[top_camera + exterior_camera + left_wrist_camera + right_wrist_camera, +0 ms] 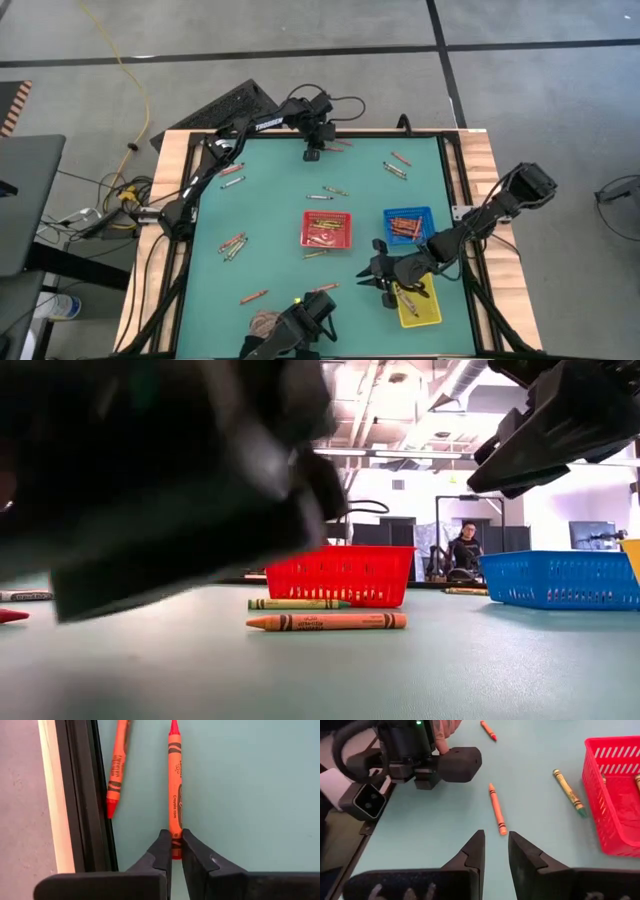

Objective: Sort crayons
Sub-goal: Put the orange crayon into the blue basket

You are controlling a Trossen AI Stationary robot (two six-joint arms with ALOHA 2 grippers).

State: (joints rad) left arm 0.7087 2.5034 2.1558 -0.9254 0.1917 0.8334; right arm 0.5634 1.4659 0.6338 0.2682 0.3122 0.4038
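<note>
Many crayons lie scattered on the green mat, such as a pair (pixel 232 243) at the left and another pair (pixel 396 165) at the far right. My left gripper (pixel 312 153) is at the mat's far edge, shut on an orange-red crayon (pixel 175 785). A second orange-red crayon (pixel 117 770) lies beside it against the black table frame. My right gripper (pixel 495 851) hovers open near the front, between the red tray (pixel 328 228) and the yellow tray (pixel 418 305). An orange crayon (pixel 497 809) lies on the mat just beyond its fingertips. My left gripper pinches the orange-red crayon's blunt end (pixel 175 831) between its two fingertips. The fingers come steeply from above, one on each side of the stick. The crayon stretches away from the fingers, its pointed tip (pixel 173 726) far from them, lying along the mat.
Red, blue (pixel 408 225) and yellow trays hold several crayons each. A green crayon (pixel 569 792) lies near the red tray. A person's hand holds a black device at the near edge in front of my right gripper. The black frame (pixel 82 795) and wooden rim border the mat.
</note>
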